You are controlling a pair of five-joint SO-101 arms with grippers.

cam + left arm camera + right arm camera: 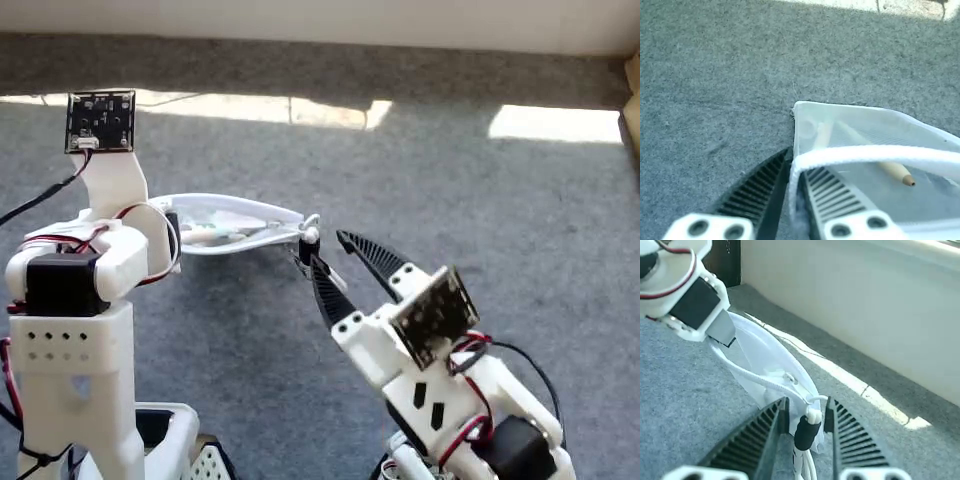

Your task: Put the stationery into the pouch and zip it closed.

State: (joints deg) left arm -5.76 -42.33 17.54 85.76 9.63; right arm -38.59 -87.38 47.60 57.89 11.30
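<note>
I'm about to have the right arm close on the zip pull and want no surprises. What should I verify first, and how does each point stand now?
1. Left gripper clamped on the pouch edge: ok.
2. Zip pull between the right gripper's fingers: ok.
3. Right gripper shut on the zip pull: not ok, it is open.
4. Pencil inside the pouch: ok.
5. All stationery inside: cannot tell.
6. Pouch mouth zipped: not ok, its rims stand apart.

The table is covered in grey carpet-like fabric (520, 230). A white mesh pouch (240, 222) is held up above it. A pale wall (320, 18) borders the far edge.
</note>
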